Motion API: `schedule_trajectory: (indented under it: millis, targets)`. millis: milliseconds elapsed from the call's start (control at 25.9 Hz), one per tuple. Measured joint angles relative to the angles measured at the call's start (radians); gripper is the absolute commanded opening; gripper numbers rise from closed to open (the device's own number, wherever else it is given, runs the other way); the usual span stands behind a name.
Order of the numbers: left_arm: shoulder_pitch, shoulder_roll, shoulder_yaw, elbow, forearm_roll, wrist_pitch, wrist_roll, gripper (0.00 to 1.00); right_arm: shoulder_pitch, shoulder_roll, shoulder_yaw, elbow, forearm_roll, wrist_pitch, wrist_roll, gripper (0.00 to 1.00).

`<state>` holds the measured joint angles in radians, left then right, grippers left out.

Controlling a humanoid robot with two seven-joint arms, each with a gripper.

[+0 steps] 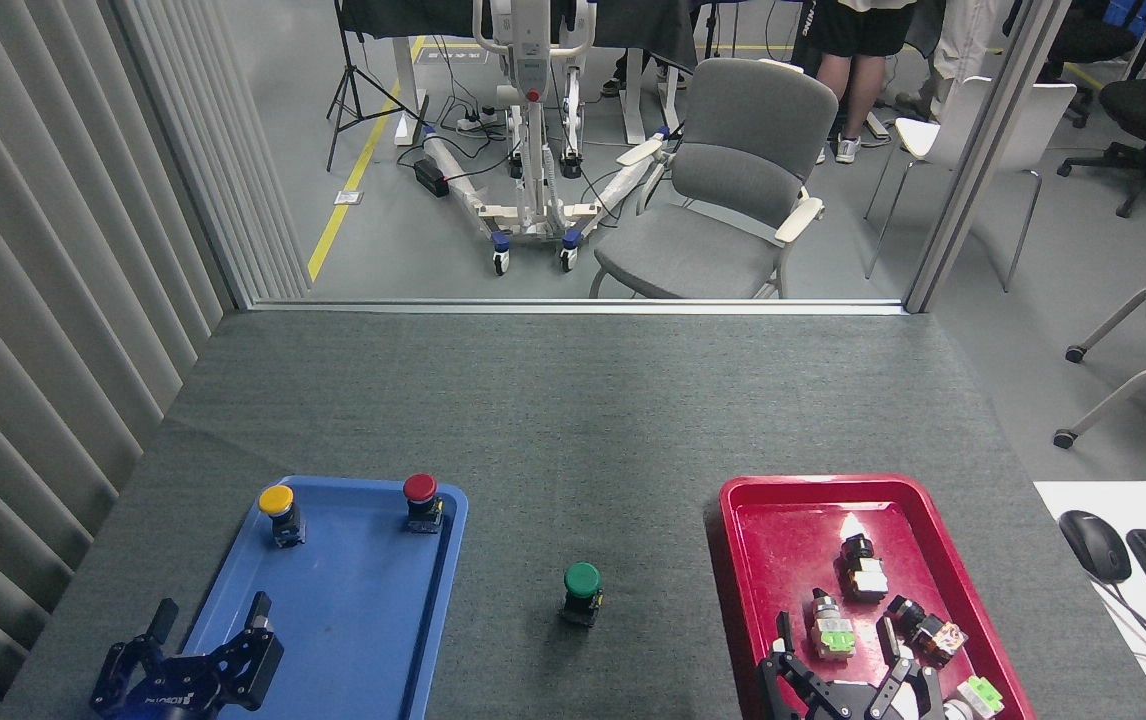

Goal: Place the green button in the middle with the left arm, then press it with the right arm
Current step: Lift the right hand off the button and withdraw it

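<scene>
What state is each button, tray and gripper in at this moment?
green button: upright on the bare mat between the trays, untouched.
yellow button: upright in the blue tray.
red button: upright in the blue tray.
red tray: holds several loose switches.
left gripper: open, empty, over the blue tray's near corner.
right gripper: open, empty, over the red tray.

My surface point(573, 420) is dark grey felt. On it a green-capped button point(582, 590) stands between a blue tray point(353, 640) at left, with yellow-capped point(278, 511) and red-capped point(420, 500) buttons, and a red tray point(783, 530) at right. Both my tools, left point(205, 636) and right point(838, 650), are black.
</scene>
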<state>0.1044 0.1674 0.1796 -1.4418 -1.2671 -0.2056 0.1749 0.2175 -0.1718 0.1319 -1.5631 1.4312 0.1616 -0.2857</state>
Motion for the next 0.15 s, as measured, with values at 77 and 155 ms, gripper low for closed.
schedule_trajectory:
  millis: [77,155]
  targets:
    - [0.003,0.0,0.009,0.0,0.0,-0.01,0.0,1.0,0.0,0.0,0.0,0.0,0.0,0.0,-0.002,1.0]
    - [0.005,0.0,0.015,0.0,0.001,-0.018,0.0,1.0,0.0,0.0,0.0,-0.001,0.0,0.0,-0.002,1.0]
